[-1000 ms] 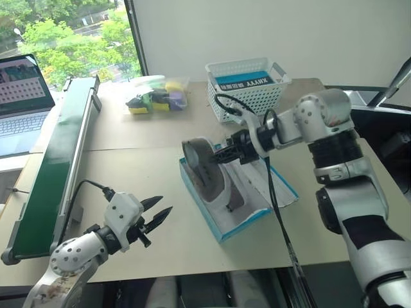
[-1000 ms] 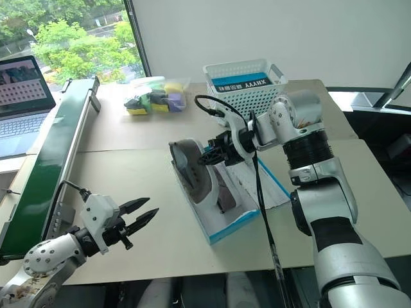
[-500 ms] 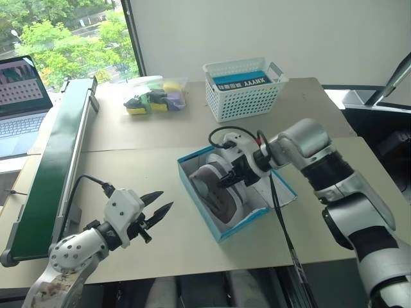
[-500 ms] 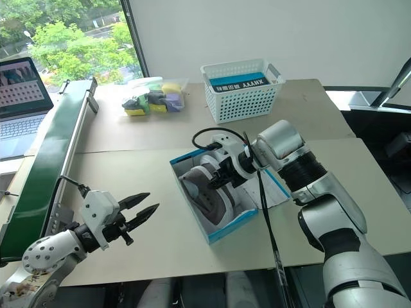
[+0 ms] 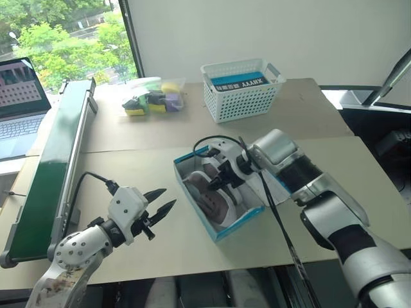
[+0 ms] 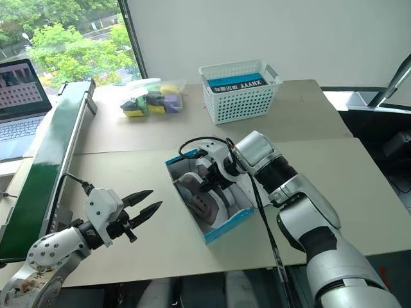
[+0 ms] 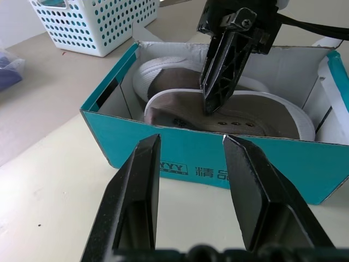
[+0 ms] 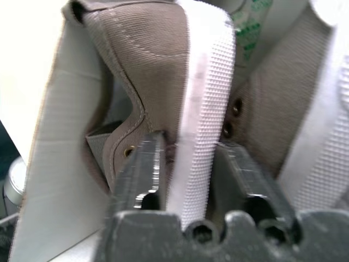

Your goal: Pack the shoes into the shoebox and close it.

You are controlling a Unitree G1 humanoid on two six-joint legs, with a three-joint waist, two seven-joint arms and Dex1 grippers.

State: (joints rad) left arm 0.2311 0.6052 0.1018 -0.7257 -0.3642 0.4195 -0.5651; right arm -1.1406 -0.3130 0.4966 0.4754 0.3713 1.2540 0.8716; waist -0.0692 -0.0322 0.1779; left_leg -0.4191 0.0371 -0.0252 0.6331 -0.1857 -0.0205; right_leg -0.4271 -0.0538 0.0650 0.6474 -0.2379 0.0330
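Observation:
The blue shoebox (image 5: pixel 236 226) stands uncovered on the table in front of me, its lid (image 5: pixel 280 187) folded out flat to the right. Both grey shoes lie inside it side by side, one (image 7: pixel 262 115) nearer my left arm and the other (image 7: pixel 166 76) behind it. My right gripper (image 5: pixel 221 181) points down into the box. It is open, and its fingers (image 8: pixel 143 170) stand either side of the nearer shoe's pale sole edge (image 8: pixel 199 120). My left gripper (image 5: pixel 168 197) hovers open and empty over the table, left of the box and aimed at its side.
A white lattice basket (image 5: pixel 241 90) holding a blue item stands at the back. Bagged yellow, purple and dark items (image 5: pixel 151 99) lie left of it. A long green conveyor (image 5: pixel 54 160) and a laptop (image 5: pixel 19 96) are on the far left. A black cable (image 5: pixel 277 221) trails from my right wrist.
My right gripper brought the upright shoe down into the box beside the other one and its jaws widened. The left arm stayed in place.

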